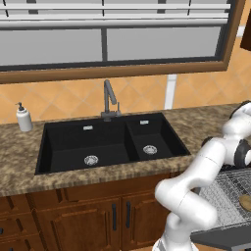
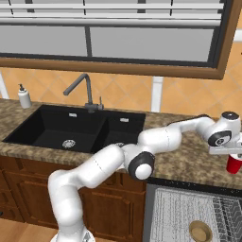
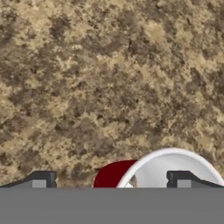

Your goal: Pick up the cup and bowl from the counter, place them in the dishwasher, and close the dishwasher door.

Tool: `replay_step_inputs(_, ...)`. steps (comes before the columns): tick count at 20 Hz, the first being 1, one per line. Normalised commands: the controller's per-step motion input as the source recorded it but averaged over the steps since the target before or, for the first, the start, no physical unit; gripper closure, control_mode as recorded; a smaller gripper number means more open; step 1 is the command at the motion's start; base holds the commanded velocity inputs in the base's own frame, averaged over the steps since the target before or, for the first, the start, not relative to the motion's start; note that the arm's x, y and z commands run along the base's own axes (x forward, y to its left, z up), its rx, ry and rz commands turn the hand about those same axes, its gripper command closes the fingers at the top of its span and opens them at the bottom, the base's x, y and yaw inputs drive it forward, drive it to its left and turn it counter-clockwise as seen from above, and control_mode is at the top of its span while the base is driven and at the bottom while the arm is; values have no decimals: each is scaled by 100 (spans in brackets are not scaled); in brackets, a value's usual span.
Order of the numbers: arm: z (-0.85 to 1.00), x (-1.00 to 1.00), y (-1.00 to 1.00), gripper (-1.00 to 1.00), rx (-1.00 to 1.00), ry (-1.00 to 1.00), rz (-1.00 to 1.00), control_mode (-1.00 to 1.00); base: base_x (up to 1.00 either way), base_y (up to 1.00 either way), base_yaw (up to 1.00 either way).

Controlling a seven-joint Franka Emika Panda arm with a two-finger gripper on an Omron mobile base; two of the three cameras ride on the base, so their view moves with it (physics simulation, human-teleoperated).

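Note:
The red cup (image 2: pixel 233 164) with a white rim stands upright on the speckled brown counter (image 2: pixel 189 158), right of the sink. My gripper (image 2: pixel 232 154) hangs just above it, open. In the hand view the cup (image 3: pixel 170 168) sits low, its rim by the right fingertip (image 3: pixel 179 179), and the gripper (image 3: pixel 110 180) holds nothing. The tan bowl (image 2: pixel 200 231) lies in the wire rack (image 2: pixel 175 212) of the open dishwasher (image 2: pixel 189 185) below the counter. It also shows as the bowl (image 1: pixel 246 202) on the rack (image 1: pixel 228 193), above the lowered dishwasher door (image 1: pixel 220 238).
A black double sink (image 1: pixel 108 142) with a grey faucet (image 1: pixel 109 100) sits in the counter's middle. A white soap bottle (image 1: pixel 23 117) stands at the far left. Wooden cabinets (image 1: pixel 88 218) run under the counter, and a window (image 1: pixel 112 39) spans the wall.

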Motion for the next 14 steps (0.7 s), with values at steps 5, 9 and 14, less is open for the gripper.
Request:
replay_step_inputs(5,0,1,-12,-100,3,0,0,-100,0,0,0)
replay_step_inputs(9,0,0,-1,100,0,0,0,-100,0,0,0)
replay_step_inputs(14,0,0,0,100,0,0,0,-100,0,0,0)
